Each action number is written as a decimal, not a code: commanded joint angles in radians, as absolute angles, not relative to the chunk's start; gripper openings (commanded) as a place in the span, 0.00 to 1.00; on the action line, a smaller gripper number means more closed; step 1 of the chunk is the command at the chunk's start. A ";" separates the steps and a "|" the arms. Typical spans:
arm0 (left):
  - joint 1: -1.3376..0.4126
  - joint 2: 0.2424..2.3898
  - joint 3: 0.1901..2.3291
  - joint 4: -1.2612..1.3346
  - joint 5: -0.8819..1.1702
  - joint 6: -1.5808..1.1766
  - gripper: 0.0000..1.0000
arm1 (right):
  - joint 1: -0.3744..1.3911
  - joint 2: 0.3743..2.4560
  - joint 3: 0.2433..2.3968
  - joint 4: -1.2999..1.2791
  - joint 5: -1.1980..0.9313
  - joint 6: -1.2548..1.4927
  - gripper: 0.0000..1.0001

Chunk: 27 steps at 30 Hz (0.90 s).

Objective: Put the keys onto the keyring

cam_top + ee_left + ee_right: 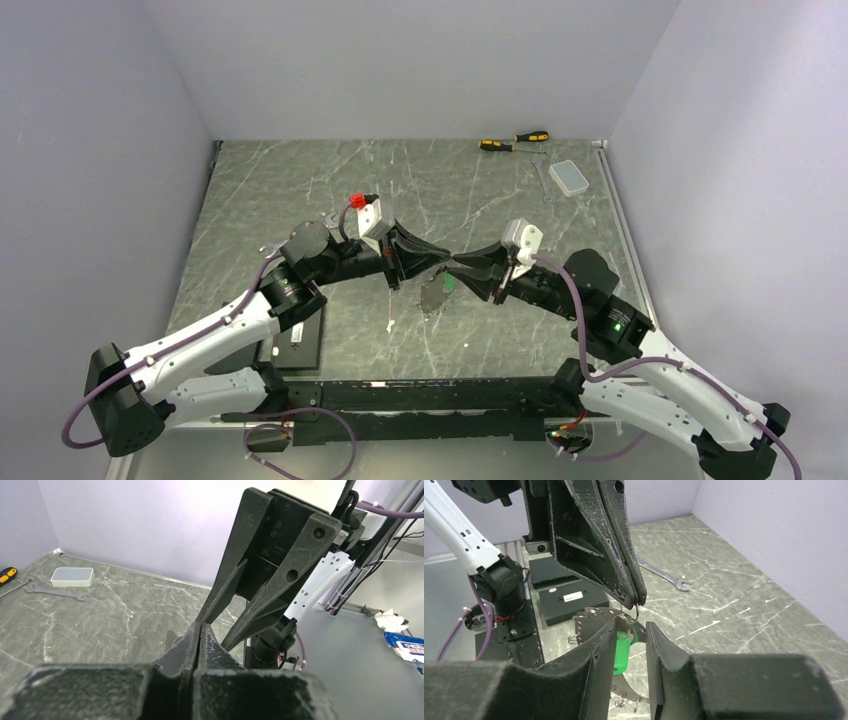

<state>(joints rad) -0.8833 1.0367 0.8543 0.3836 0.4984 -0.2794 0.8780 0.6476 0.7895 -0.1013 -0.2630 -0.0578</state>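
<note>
Mid-bench, the left gripper (638, 599) is clamped tight on a small wire loop (636, 614) at the rim of the keyring (589, 622). The green key (622, 652) dangles between the right gripper (631, 632) and its half-spread jaws, seemingly unclamped. Can't tell if it's threaded; I'd guess it's unfinished.

- Mid-table is barred: the left gripper (437, 257) and right gripper (463, 268) meet tip to tip, and their arms span the width.
- The key (622, 652) fills the gap between the right gripper's parted fingers, close against one, with a slit free beside the other.
- The keyring (433, 293) sits just under the tips.
- Black boxes (300, 340) lie beside the left arm, near left.
- Screwdrivers (515, 140), a wrench (541, 180) and a clear box (571, 178) crowd the far right corner.
- The table (300, 180) is open from the arms to the back wall, widest far left.
</note>
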 commanded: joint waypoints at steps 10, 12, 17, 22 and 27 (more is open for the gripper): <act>-0.886 1.013 0.847 0.492 0.474 -0.304 0.00 | 0.880 0.673 0.793 -0.004 -0.291 -0.037 0.21; -0.885 1.012 0.847 0.494 0.474 -0.305 0.00 | 0.881 0.677 0.797 -0.005 -0.292 -0.038 0.17; -0.886 1.007 0.840 0.497 0.461 -0.305 0.00 | 0.880 0.684 0.802 -0.005 -0.305 -0.047 0.00; -0.886 1.002 0.836 0.489 0.451 -0.302 0.00 | 0.880 0.682 0.799 -0.013 -0.328 -0.059 0.00; -0.886 0.994 0.836 0.462 0.463 -0.295 0.01 | 0.881 0.667 0.798 -0.031 -0.347 -0.080 0.00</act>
